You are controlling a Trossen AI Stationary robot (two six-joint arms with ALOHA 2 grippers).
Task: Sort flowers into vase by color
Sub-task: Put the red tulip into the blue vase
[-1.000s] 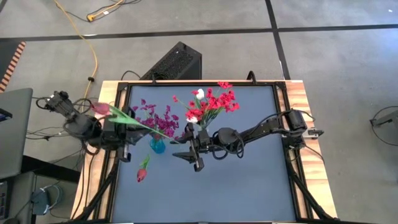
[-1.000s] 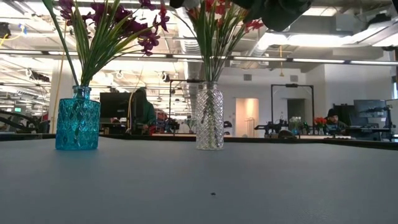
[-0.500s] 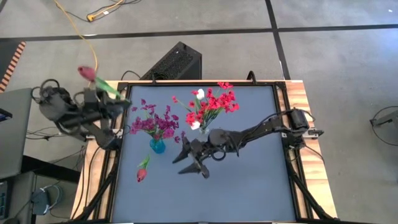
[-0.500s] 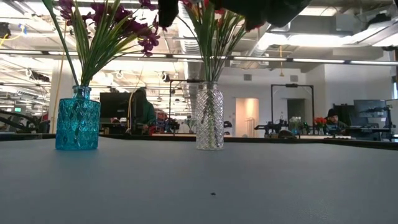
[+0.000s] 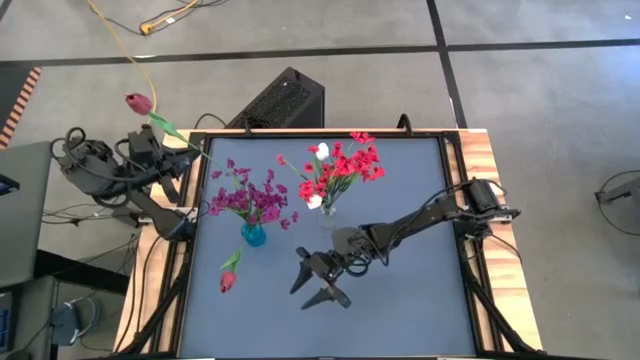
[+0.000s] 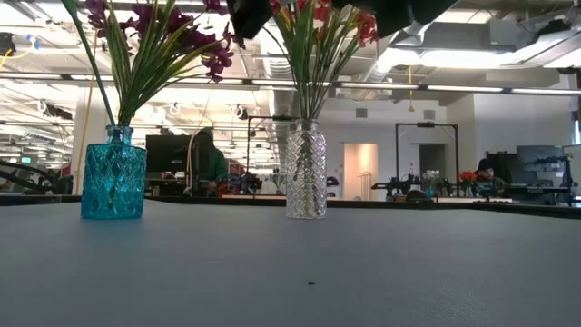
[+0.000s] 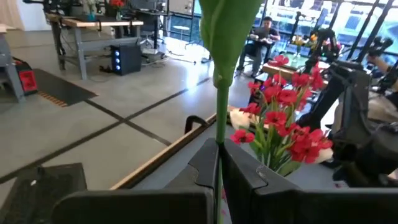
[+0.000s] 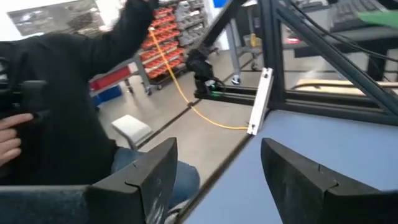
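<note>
My left gripper (image 5: 160,148) hangs over the table's left far corner, shut on a pink-red tulip (image 5: 138,102) whose bud points out past the table edge. My right gripper (image 5: 318,281) is open above the table's middle, on the near side of the clear vase (image 5: 327,216), and touches nothing. That vase (image 6: 306,177) holds red blossoms and white buds (image 5: 340,165). The blue vase (image 5: 253,236) holds magenta-purple sprigs (image 5: 248,198). Both vases stand upright on their bases. Another tulip (image 5: 228,275) stands in the blue vase, leaning out over its near side. My left gripper pinches the tulip's green stem (image 7: 217,149) between its two fingers (image 7: 202,168), which lie across the stem. The flower is lifted clear of the table. Its stem runs on past the fingers with a broad leaf (image 7: 227,25) above; the bud is outside the wrist view.
A black box (image 5: 283,100) sits on the floor beyond the far edge, beside a yellow cable (image 5: 150,90). The table's grey surface (image 5: 400,300) is rimmed by a black frame and wooden edges. A person's hand (image 8: 12,134) and dark sleeve show past the table's edge in the right wrist view.
My left gripper swung away from the blue vase toward the table's left far corner, carrying the tulip; the flower turned so its bud now points outward past the edge. My right gripper drew back from the clear vase toward the near edge.
</note>
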